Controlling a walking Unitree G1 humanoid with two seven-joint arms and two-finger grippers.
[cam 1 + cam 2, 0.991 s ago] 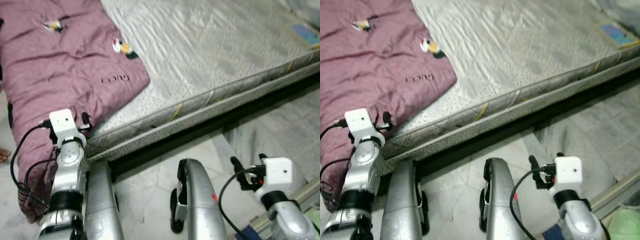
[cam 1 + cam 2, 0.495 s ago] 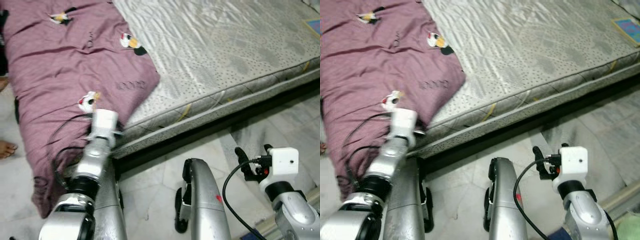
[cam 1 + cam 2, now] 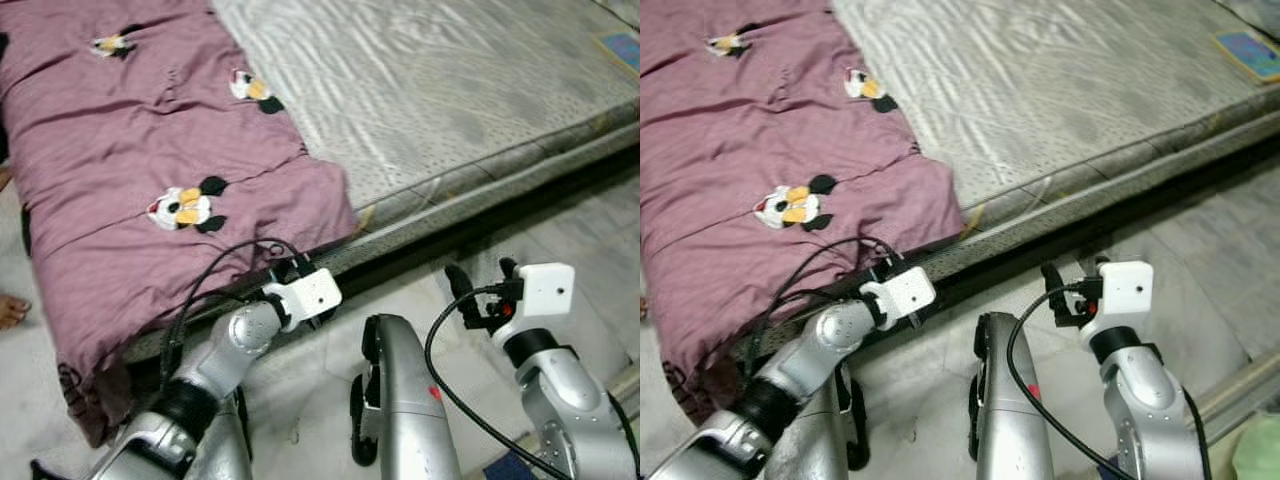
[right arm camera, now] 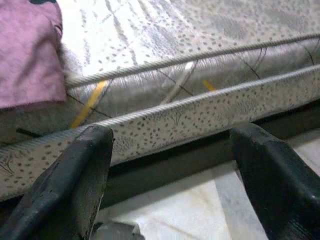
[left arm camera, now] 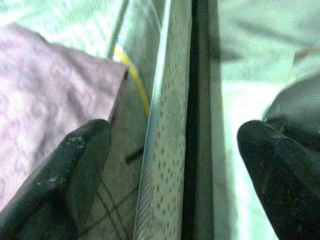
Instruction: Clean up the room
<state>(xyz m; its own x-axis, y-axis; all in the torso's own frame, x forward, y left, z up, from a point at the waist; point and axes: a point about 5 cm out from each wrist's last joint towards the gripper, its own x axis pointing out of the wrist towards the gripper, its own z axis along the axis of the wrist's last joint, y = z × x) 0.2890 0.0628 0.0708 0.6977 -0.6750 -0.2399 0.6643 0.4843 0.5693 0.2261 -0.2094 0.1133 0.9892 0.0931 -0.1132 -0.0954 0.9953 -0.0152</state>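
A purple blanket [image 3: 150, 150] with bird patches covers the left part of a grey mattress [image 3: 450, 90] and hangs over its near edge. My left gripper [image 3: 295, 268] is low at the bed's front edge, just below the blanket's near corner [image 5: 65, 95]. It is open with nothing between its fingers [image 5: 75, 170], and the mattress side runs through the gap. My right gripper [image 3: 480, 272] is further right, over the floor, facing the mattress side [image 4: 190, 115]. It is open and empty too.
A blue flat object [image 3: 1250, 55] lies at the mattress's far right. A person's bare foot [image 3: 10, 312] is on the floor at the left. A dark gap [image 3: 520, 215] runs under the bed. My silver body [image 3: 400, 390] stands over the pale marble floor [image 3: 590, 230].
My left arm has swung right along the bed edge. The blanket's near corner now lies further right and flatter, with another bird patch showing. My right gripper has risen a little.
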